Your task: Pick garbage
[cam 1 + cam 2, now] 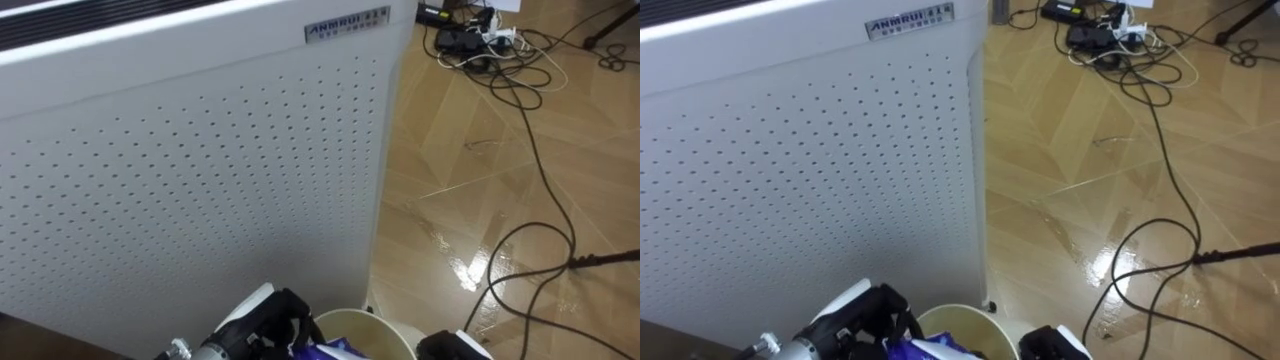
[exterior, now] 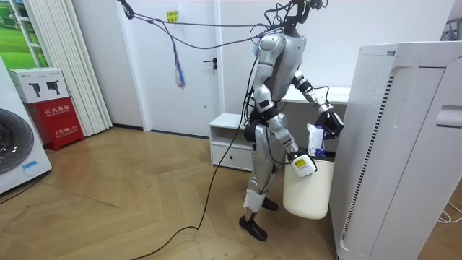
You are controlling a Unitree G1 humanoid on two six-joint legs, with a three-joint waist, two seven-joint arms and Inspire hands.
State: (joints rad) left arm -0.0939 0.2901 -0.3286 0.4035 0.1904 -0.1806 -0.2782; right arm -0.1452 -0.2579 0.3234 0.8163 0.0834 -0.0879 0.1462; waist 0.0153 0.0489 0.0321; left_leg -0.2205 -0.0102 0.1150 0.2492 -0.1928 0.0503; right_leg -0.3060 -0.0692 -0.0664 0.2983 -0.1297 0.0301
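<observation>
The robot stands upright on the wooden floor (image 1: 470,190), facing a tall white air purifier (image 1: 200,180) on the room view's right. A cream bin (image 2: 307,195) stands between the two, just in front of the robot's legs and close beside the purifier.

The left hand (image 2: 333,123) is held at about waist height in front of the body, above the far side of the bin. Its dark fingers are curled onto the garbage (image 2: 315,139), a crumpled white and blue plastic packet. The packet hangs from the hand right over the bin's open mouth, with its lower end at about the level of the rim. From the head camera the hand and the packet show at the near edge, just left of the bin's round rim.

The right hand (image 2: 302,165) is lower, at the near side of the bin's rim. I cannot tell whether it is closed or touching the bin.

Far to the right on the floor lies a tangle of cables (image 1: 490,50), and one dark cable runs from it towards the robot. Behind the robot a low white cabinet (image 2: 229,137) stands against the wall. Well to the room view's left are a red box (image 2: 56,115) and a washing machine (image 2: 14,152).
</observation>
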